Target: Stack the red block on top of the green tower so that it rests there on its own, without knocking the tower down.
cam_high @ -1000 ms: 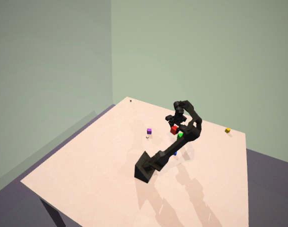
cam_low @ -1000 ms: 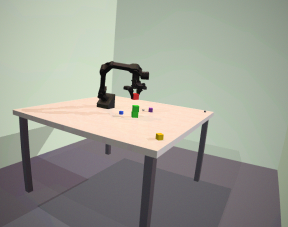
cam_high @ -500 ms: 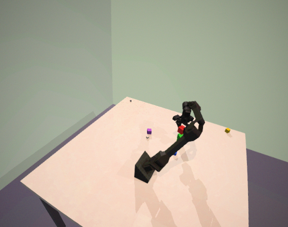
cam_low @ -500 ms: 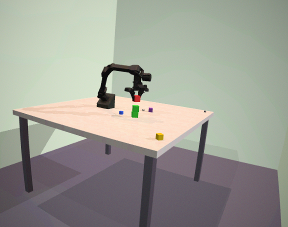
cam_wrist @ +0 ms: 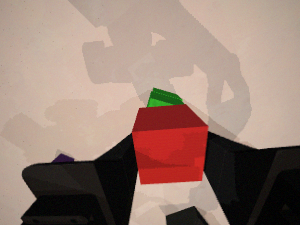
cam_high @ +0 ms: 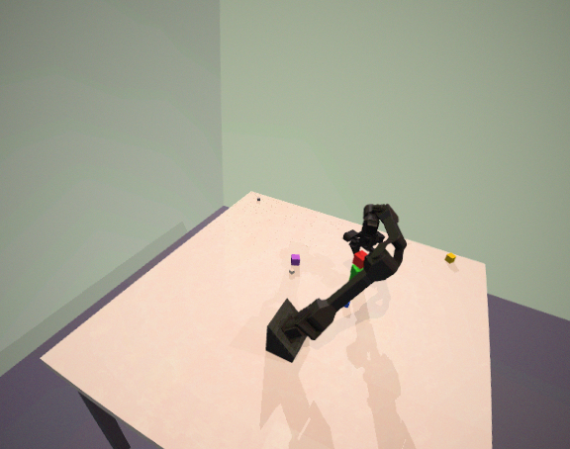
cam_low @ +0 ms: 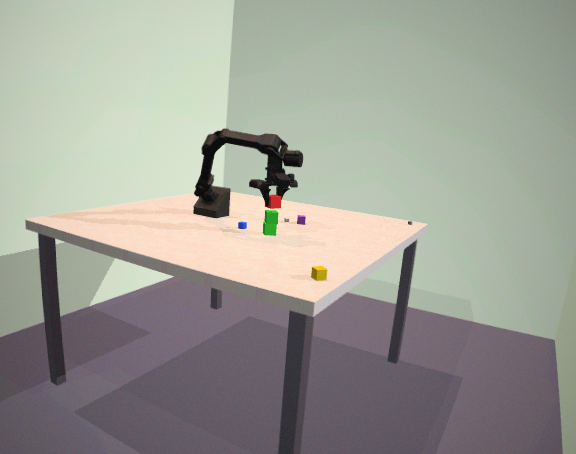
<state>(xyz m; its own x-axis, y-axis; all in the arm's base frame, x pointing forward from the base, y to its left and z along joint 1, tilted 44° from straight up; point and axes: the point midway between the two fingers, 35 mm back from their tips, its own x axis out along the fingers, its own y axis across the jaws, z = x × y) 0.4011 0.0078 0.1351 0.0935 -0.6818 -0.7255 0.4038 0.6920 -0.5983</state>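
Fingers (cam_low: 274,196) of mine are clamping the small red cube (cam_low: 274,201) from both sides, holding it in the air just above the green two-block tower (cam_low: 270,222), not touching it. From my wrist view the red cube (cam_wrist: 170,144) is covering most of the tower's top (cam_wrist: 164,98). Around it, a blue cube (cam_low: 242,225), a purple cube (cam_low: 301,219) and a yellow cube (cam_low: 319,273) are sitting apart on the pale table (cam_low: 186,250).

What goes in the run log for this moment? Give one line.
phase: carry over tower | gripper: shut on red block | red block: above green tower, not touching | tower: upright | release: not yet
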